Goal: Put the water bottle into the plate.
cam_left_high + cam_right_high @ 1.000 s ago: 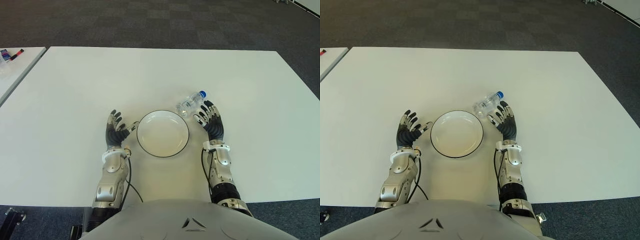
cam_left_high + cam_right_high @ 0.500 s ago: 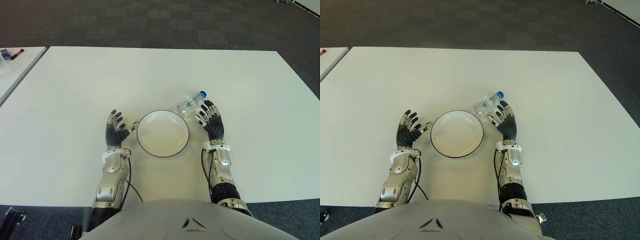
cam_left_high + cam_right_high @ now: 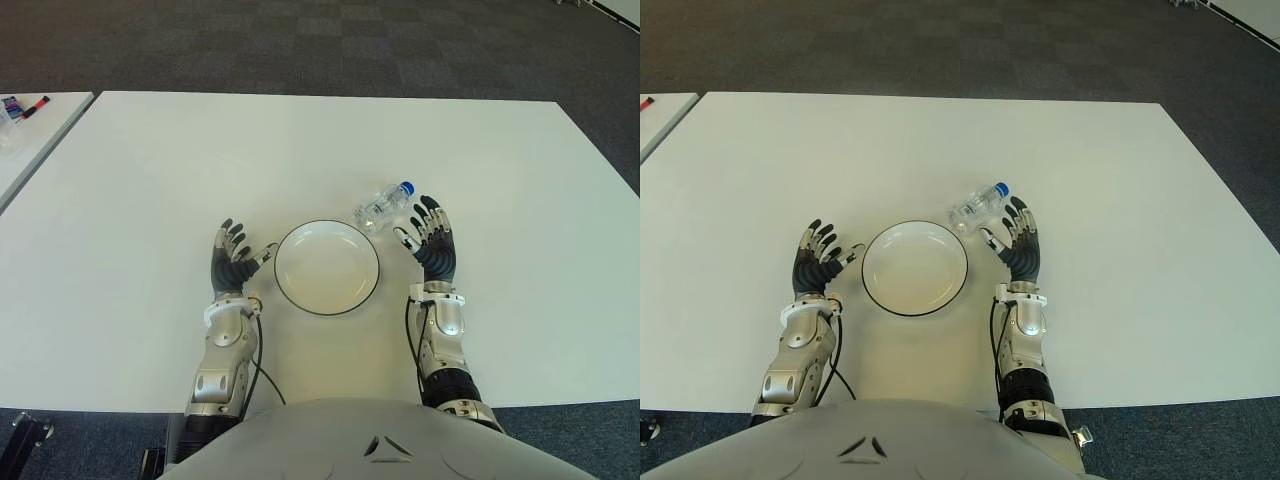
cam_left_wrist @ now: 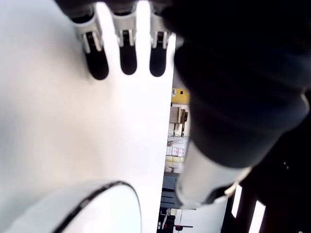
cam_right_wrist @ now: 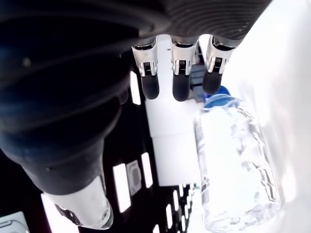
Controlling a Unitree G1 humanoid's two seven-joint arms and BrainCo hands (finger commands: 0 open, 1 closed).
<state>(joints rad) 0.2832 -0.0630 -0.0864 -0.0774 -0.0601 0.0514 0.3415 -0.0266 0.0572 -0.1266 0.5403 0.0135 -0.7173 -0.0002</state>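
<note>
A small clear water bottle (image 3: 381, 207) with a blue cap lies on its side on the white table (image 3: 300, 150), just beyond the right rim of the plate. The plate (image 3: 327, 268) is round and white with a dark rim, with nothing in it. My right hand (image 3: 430, 238) is just right of the bottle, fingers spread and holding nothing; its wrist view shows the bottle (image 5: 233, 165) close beside the straight fingers (image 5: 181, 82). My left hand (image 3: 236, 259) shows to the left of the plate, open and idle.
A second white table (image 3: 25, 135) stands at the far left with a marker (image 3: 32, 105) and a small item on it. Dark carpet lies beyond the table's far edge.
My right hand has shifted slightly to the right and forward beside the bottle. The bottle, plate and left hand have not moved.
</note>
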